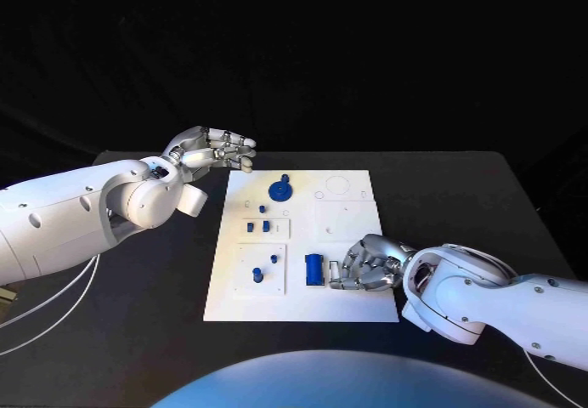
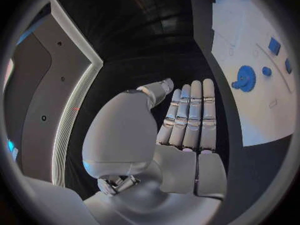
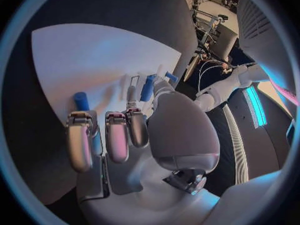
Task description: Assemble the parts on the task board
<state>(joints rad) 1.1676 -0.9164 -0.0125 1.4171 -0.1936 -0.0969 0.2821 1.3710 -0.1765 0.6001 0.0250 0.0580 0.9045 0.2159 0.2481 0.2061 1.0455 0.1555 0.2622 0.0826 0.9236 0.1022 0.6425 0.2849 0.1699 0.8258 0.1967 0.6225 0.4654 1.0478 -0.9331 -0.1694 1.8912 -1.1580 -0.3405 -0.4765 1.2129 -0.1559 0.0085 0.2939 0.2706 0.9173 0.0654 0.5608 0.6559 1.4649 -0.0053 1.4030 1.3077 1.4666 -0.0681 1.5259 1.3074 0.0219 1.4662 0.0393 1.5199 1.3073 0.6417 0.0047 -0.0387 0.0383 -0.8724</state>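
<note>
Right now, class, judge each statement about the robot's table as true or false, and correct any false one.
1. The left hand holds a blue part. False: it holds nothing and is off the task board, at its far left corner.
2. The blue gear sits on the board's far half. True.
3. The right hand is over the board's near right part, beside a blue cylinder. True.
4. The board lies on a white table. False: the table is black.

Bright light pools on the task board [image 1: 307,289]; beyond it the table [image 1: 466,195] sinks into darkness. Soft shadows sit beside the board's parts. Wrist views bend edges strongly.
</note>
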